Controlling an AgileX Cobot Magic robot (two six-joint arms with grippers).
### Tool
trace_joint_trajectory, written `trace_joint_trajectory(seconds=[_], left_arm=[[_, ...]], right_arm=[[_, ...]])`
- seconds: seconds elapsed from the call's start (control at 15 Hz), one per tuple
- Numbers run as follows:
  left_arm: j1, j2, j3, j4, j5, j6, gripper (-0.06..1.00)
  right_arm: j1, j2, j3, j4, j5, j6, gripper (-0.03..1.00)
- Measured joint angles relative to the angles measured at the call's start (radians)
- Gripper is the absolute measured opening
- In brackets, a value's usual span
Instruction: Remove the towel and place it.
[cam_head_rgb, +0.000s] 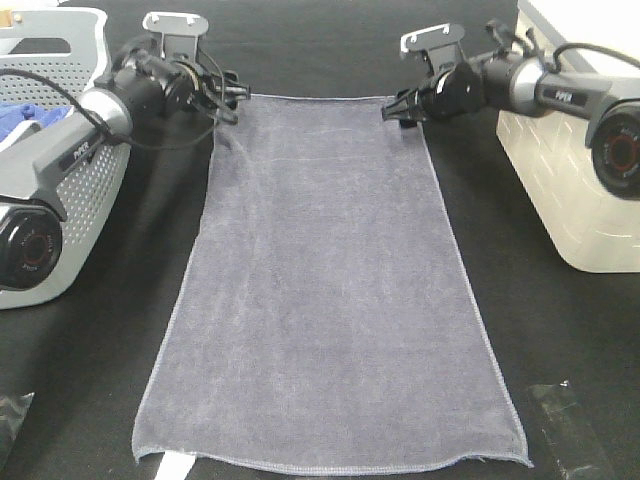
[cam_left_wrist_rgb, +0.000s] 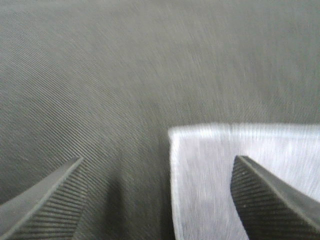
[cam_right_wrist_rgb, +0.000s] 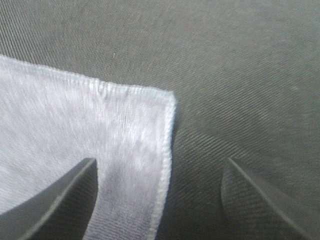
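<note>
The slate-grey towel (cam_head_rgb: 330, 290) lies flat and spread lengthwise on the black table. My left gripper (cam_head_rgb: 232, 103) is open at its far left corner; in the left wrist view that corner (cam_left_wrist_rgb: 240, 170) lies between the spread fingers (cam_left_wrist_rgb: 50, 200), held by neither. My right gripper (cam_head_rgb: 398, 110) is open at the far right corner; in the right wrist view that hemmed corner (cam_right_wrist_rgb: 125, 130) lies between the spread fingers (cam_right_wrist_rgb: 55, 200), not gripped.
A grey perforated basket (cam_head_rgb: 60, 60) with a bright blue cloth (cam_head_rgb: 20, 118) in it stands at the left, behind my left arm. A white box (cam_head_rgb: 570, 170) stands at the right. Clear tape patches (cam_head_rgb: 565, 420) lie near the front edge.
</note>
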Motion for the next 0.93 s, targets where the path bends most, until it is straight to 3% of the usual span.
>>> trace_joint_trajectory(seconds=[0.2,0.47,0.67,0.93], left_arm=[[-0.009,0.000,-0.123,-0.028,0.077,0.000,0.75],[-0.043,-0.073,-0.145,-0.062,0.133,0.003,0.76],[-0.080,-0.176,-0.145,-0.070,0.193,0.098,0.76],[-0.126,-0.307,-0.146,-0.097,0.484,0.195,0.76]], right_arm=[[0.000,-0.075,0.000,0.052,0.057,0.000,0.67],[0.008,-0.214,0.000,0.094,0.146,-0.008,0.67],[0.026,-0.315,0.000,0.102,0.228,-0.009,0.67],[0.030,-0.465,0.000,0.129,0.487,-0.010,0.67]])
